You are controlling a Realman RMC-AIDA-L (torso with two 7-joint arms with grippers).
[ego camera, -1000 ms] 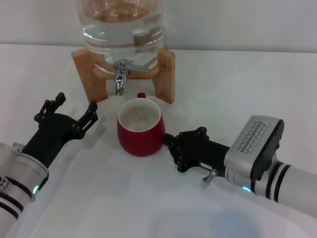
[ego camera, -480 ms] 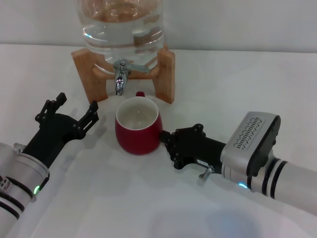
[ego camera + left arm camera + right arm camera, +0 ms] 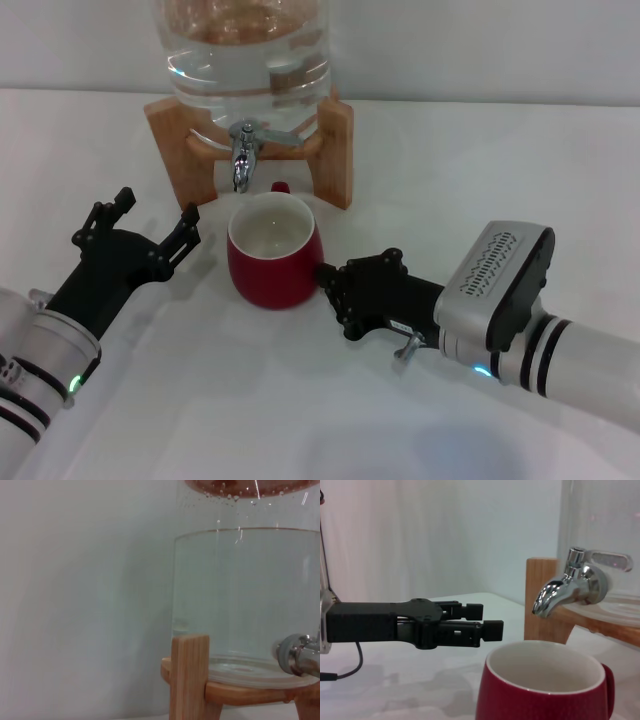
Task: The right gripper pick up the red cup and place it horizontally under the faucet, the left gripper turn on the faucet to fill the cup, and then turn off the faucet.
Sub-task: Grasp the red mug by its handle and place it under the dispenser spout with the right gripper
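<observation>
The red cup point(image 3: 272, 262) stands upright on the white table, cream inside showing, its handle toward the jar. Its rear rim sits just below the chrome faucet point(image 3: 243, 150) on the clear water jar point(image 3: 245, 50). My right gripper point(image 3: 328, 282) presses against the cup's right side and appears shut on it. My left gripper point(image 3: 155, 210) is open and empty, left of the cup and below the faucet's level. In the right wrist view the cup point(image 3: 545, 695) is under the faucet's spout point(image 3: 570, 585), with the left gripper point(image 3: 487, 620) beyond it. The faucet's base point(image 3: 300, 655) shows in the left wrist view.
The jar rests on a wooden stand point(image 3: 335, 150) at the back of the table, its legs on either side of the faucet. The stand's post point(image 3: 190, 675) fills part of the left wrist view. White table surface point(image 3: 480, 170) extends right of the stand.
My right gripper and the red cup have slid together to the left, bringing the cup closer under the faucet. The left gripper has stayed in place.
</observation>
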